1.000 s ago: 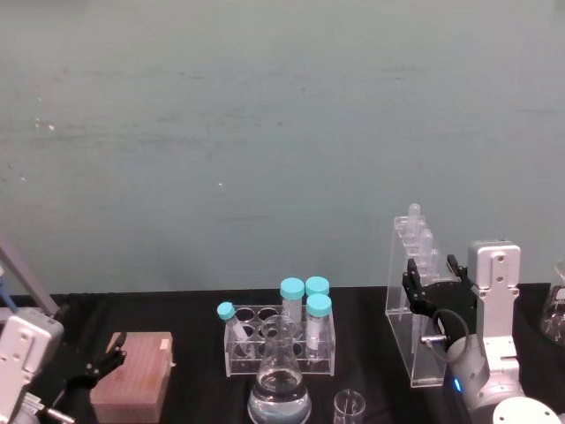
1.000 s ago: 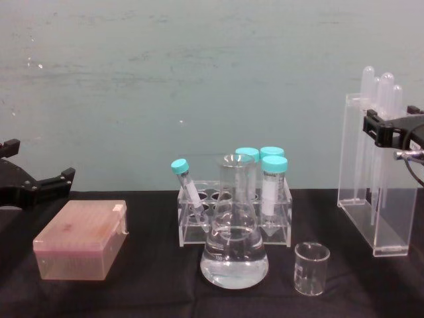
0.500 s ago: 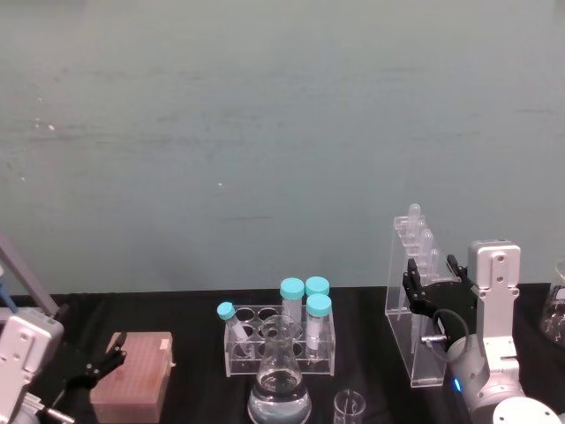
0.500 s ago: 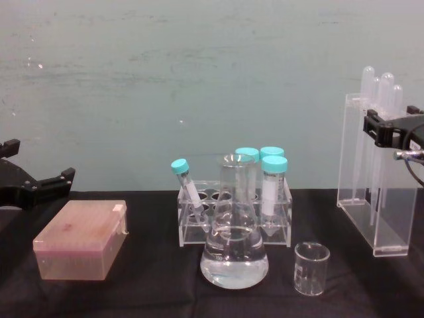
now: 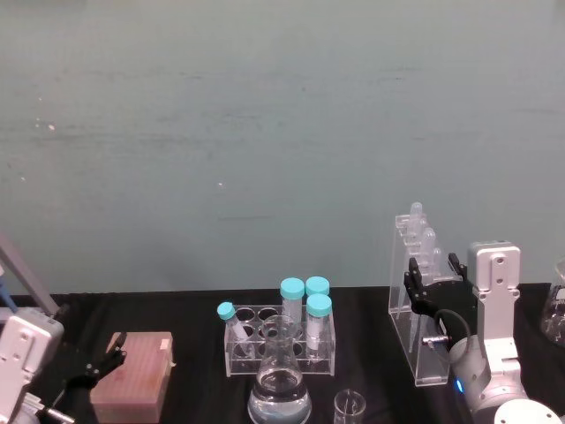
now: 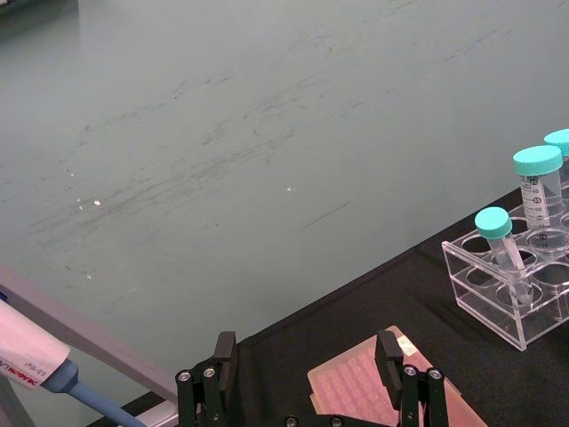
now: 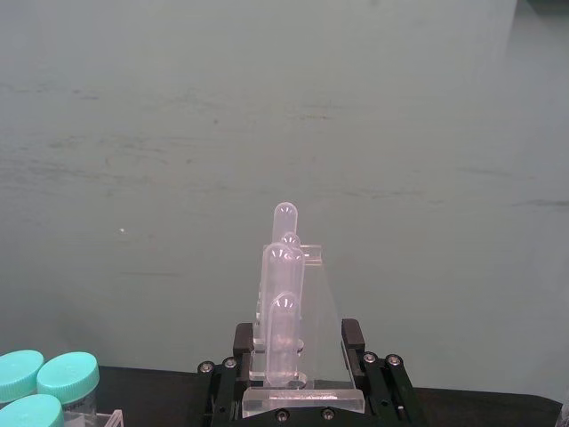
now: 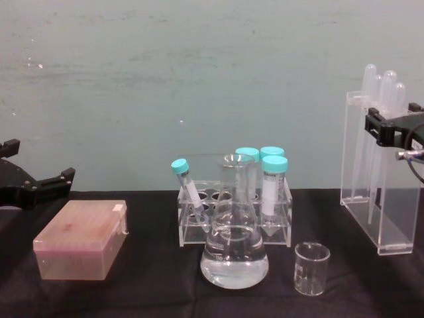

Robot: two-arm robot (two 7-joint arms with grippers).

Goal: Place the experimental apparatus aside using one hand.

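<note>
Step in hand: moving rack (image 8: 381, 218) aside; my right gripper (image 8: 391, 129) pinches it near top, upright, at table's (image 8: 146, 291) right end; flask (image 8: 234, 255) and beaker (image 8: 311, 268) stand centre-front, untouched; my left gripper (image 6: 305, 347) spread, parked by pink tip box (image 8: 83, 238); next, I judge: set rack down level, release gently.

tall rack (image 8: 384, 212), flask (image 8: 234, 248), beaker (image 8: 311, 268): all clear. tube caps (image 8: 273, 163) teal, box (image 8: 81, 242) pink. table (image 8: 152, 291) black, wall (image 8: 199, 66) pale green with faint streaks. left gripper (image 6: 307, 347), right gripper (image 7: 299, 334) black; arm casings (image 5: 493, 283) white.
</note>
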